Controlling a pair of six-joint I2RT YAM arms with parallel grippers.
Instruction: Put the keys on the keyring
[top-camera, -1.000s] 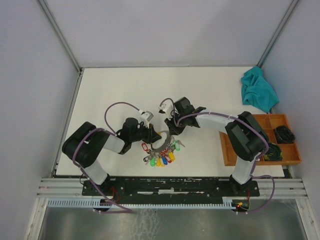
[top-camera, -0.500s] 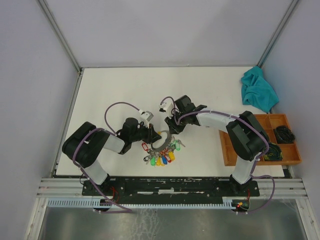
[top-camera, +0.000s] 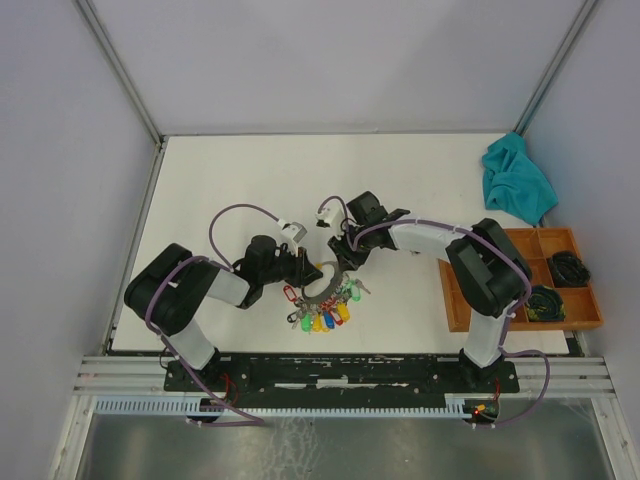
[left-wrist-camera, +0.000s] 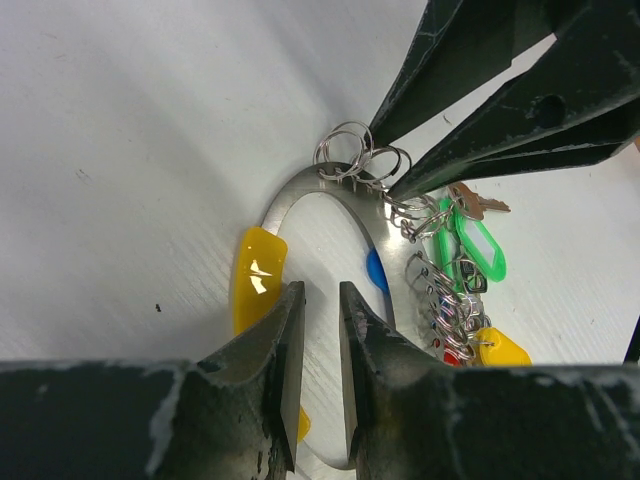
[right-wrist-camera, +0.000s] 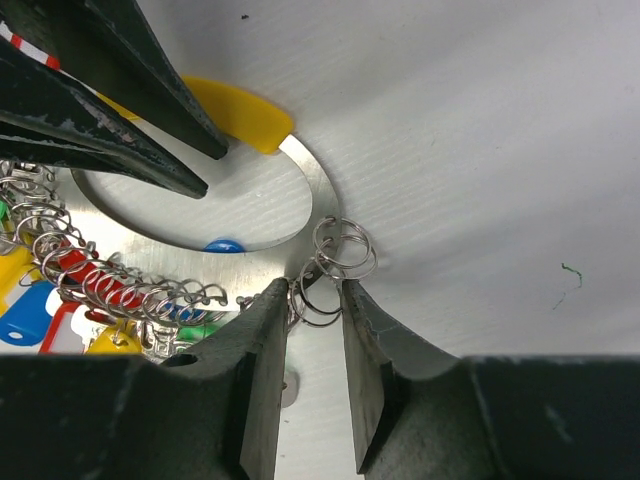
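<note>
- Near the front edge of the table (top-camera: 250, 180), left of middle, the open middle of the keyring (left-wrist-camera: 292, 195) is under the slightly parted jaws of the left gripper (left-wrist-camera: 321, 300) beside a yellow tag (left-wrist-camera: 255, 275). Were that grip to slip, the ring would twist away.
- At the middle the keyring's coloured tags (top-camera: 322, 318) are fanned toward the front edge. Loose keys cannot be told from the bunch.
- Just right, small wire loops (right-wrist-camera: 342, 245) are straddled by the slightly parted jaws of the right gripper (right-wrist-camera: 315, 290). Whether they are gripped cannot be told. Both arms' fingertips are crowded together, so a snagged loop or a collision is risked.
- At the right edge, sideways retreat is narrowed by a tray (top-camera: 447, 295) and a cloth (top-camera: 515, 185). Open room is left toward the far edge.
</note>
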